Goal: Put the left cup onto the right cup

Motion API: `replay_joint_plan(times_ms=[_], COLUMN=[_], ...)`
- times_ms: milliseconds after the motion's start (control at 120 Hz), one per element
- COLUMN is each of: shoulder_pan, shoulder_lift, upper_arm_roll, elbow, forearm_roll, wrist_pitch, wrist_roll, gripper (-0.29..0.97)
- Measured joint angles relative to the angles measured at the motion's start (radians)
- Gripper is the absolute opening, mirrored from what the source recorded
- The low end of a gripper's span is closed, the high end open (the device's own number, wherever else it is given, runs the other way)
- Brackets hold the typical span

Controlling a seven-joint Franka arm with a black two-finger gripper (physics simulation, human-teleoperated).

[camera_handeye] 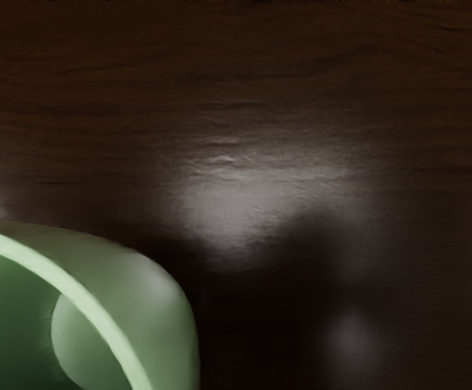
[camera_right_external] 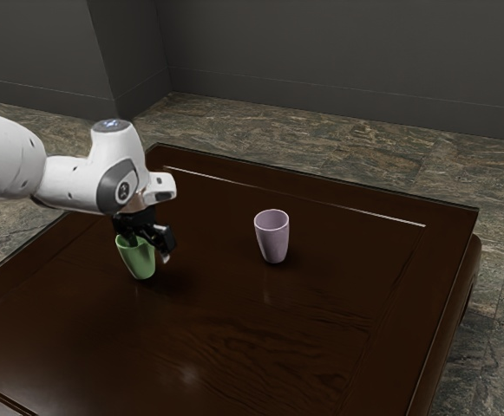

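Dark table [camera_right_external: 321,329], green cup [camera_right_external: 137,258] near-upright, mouth up, gripper [camera_right_external: 145,239] pinching rim

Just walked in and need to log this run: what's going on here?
The arm's black two-finger gripper is pinching the rim of the green tapered cup, which tilts at the exterior view's left side of the dark wooden table. The lilac tapered cup stands upright farther toward that view's right, nothing stacked on it yet.

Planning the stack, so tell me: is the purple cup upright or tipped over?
Upright. The purple cup stands on its narrower base on the table, with its open rim facing up.
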Motion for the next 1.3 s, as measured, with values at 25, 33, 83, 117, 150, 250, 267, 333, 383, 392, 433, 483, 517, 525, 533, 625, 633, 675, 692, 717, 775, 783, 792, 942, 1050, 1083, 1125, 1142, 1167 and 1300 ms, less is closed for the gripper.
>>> replay_joint_plan(times_ms=[25, 33, 83, 117, 150, 250, 267, 333, 383, 392, 433, 483, 517, 525, 533, 625, 633, 675, 692, 717, 775, 783, 792, 942, 1050, 1083, 1125, 1142, 1167, 1300], shoulder_pan=[-0.001, -0.001, -0.002, -0.002, -0.002, -0.002, -0.001, 0.001, 0.003, 0.003, 0.004, 0.005, 0.006, 0.006, 0.007, 0.007, 0.007, 0.007, 0.007, 0.007, 0.007, 0.007, 0.007, 0.007, -0.010, -0.023, -0.043, -0.052, -0.067, -0.136], shoulder_lift=[0.006, 0.007, 0.019, 0.025, 0.027, 0.029, 0.029, 0.028, 0.026, 0.026, 0.019, 0.010, 0.007, 0.006, 0.005, 0.001, 0.001, 0.000, 0.000, 0.000, -0.001, -0.001, -0.001, -0.004, -0.029, -0.044, -0.067, -0.072, -0.077, -0.088], upper_arm_roll=[0.000, 0.000, 0.000, 0.000, 0.000, 0.001, 0.001, 0.002, 0.004, 0.005, 0.008, 0.011, 0.013, 0.013, 0.013, 0.014, 0.014, 0.014, 0.014, 0.015, 0.015, 0.015, 0.015, 0.014, 0.014, 0.016, 0.017, 0.017, 0.016, 0.005], elbow=[0.002, 0.003, 0.005, 0.005, 0.005, 0.004, 0.004, 0.001, 0.000, 0.000, -0.003, -0.006, -0.007, -0.007, -0.007, -0.008, -0.008, -0.008, -0.008, -0.009, -0.009, -0.009, -0.009, -0.010, -0.007, -0.003, 0.010, 0.022, 0.046, 0.153], forearm_roll=[-0.002, -0.002, -0.006, -0.010, -0.013, -0.021, -0.022, -0.024, -0.025, -0.025, -0.026, -0.025, -0.025, -0.025, -0.025, -0.023, -0.023, -0.023, -0.022, -0.021, -0.020, -0.019, -0.019, -0.014, -0.006, 0.001, 0.019, 0.028, 0.042, 0.100], wrist_pitch=[0.001, 0.001, 0.002, 0.002, 0.003, 0.003, 0.004, 0.004, 0.004, 0.004, 0.002, 0.000, -0.002, -0.002, -0.003, -0.005, -0.005, -0.006, -0.007, -0.007, -0.008, -0.008, -0.009, -0.011, -0.016, -0.024, -0.041, -0.051, -0.069, -0.163], wrist_roll=[0.000, 0.000, 0.000, -0.001, -0.001, -0.002, -0.002, -0.003, -0.004, -0.004, -0.004, -0.005, -0.005, -0.005, -0.005, -0.007, -0.007, -0.008, -0.009, -0.010, -0.011, -0.012, -0.012, -0.018, -0.023, -0.024, -0.029, -0.032, -0.037, -0.067], gripper=[0.66, 0.66, 0.65, 0.63, 0.57, 0.33, 0.29, 0.17, 0.10, 0.09, 0.05, 0.01, -0.01, -0.02, -0.02, -0.06, -0.06, -0.07, -0.07, -0.08, -0.08, -0.08, -0.08, -0.09, -0.10, -0.10, -0.10, -0.10, -0.10, -0.10])
